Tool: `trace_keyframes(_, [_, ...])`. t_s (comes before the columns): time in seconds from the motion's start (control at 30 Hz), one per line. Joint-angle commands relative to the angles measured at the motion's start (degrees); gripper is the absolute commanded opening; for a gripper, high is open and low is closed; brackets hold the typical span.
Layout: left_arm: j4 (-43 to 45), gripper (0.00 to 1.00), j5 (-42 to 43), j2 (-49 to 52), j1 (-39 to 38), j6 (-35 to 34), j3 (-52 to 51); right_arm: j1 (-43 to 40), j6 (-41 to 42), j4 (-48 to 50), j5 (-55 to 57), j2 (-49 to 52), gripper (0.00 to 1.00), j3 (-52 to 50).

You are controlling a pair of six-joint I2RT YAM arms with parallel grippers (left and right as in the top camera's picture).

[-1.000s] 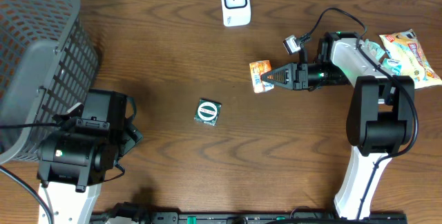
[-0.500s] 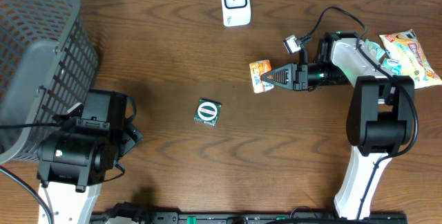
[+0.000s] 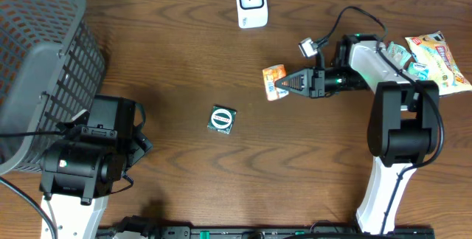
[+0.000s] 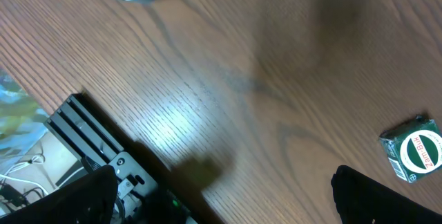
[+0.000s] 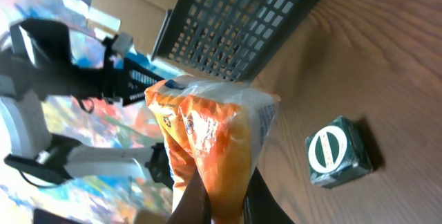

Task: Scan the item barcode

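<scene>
Nearest the bases, left gripper (image 4: 221, 179) sat parked at the near-left of the worktop (image 3: 169, 47). Its jaws were spread fully wide and held nothing; the wrist view showed only bare wood between them. Green pack (image 3: 221, 119) lay flat mid-worktop, untouched, well apart from both arms. Further out, right gripper (image 3: 283, 83) reached leftward with jaws closed tight on one edge of the orange packet (image 3: 274, 82), the task item. Its wrist view showed the crinkled film pinched between the jaws and standing out beyond them. Packet appeared to be carried clear of the wood, though this could not be confirmed from above. Scanner (image 3: 251, 4) stood at the far edge, well apart from the packet, beyond it and to the left. Basket (image 3: 40, 54) sat at far left; bags (image 3: 435, 56) lay at far right behind the right arm. Barcode was not located in any view. Judged step: bringing the packet to the scanner, scan not yet done. Risks noted: the grip was on a thin edge of slippery film, so a fast swing or wrist roll could let it slide out or flop over. If the barcode panel faced away, creased, or caught glare, no read would result. The loose cable (image 3: 332, 29) at the right wrist could snag during the reach.
</scene>
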Motion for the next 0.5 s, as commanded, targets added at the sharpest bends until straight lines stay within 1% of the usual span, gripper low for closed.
trace_keyframes(0.0, [-0.17, 0.98, -0.94, -0.26, 0.22, -0.52, 1.09, 1.6, 4.22, 3.39, -1.53, -1.9, 0.01, -0.02])
trace_keyframes(0.13, [-0.15, 0.98, -0.94, -0.26, 0.22, -0.52, 1.09, 2.25, 13.38, 12.04, 1.29, -1.9, 0.01, -0.02])
trace_keyframes(0.3, [-0.15, 0.97, -0.92, -0.26, 0.22, -0.52, 1.09, 2.67, 28.15, 22.16, 10.01, -1.9, 0.01, -0.02])
trace_keyframes(0.37, [-0.15, 0.97, -0.92, -0.26, 0.22, -0.55, 1.09, 2.97, 37.33, 27.63, 14.43, -1.9, 0.01, -0.02])
trace_keyframes(0.47, [-0.15, 0.98, -0.92, -0.26, 0.22, -0.55, 1.09, 3.74, 55.74, 37.33, 25.22, -1.9, 0.01, -0.02])
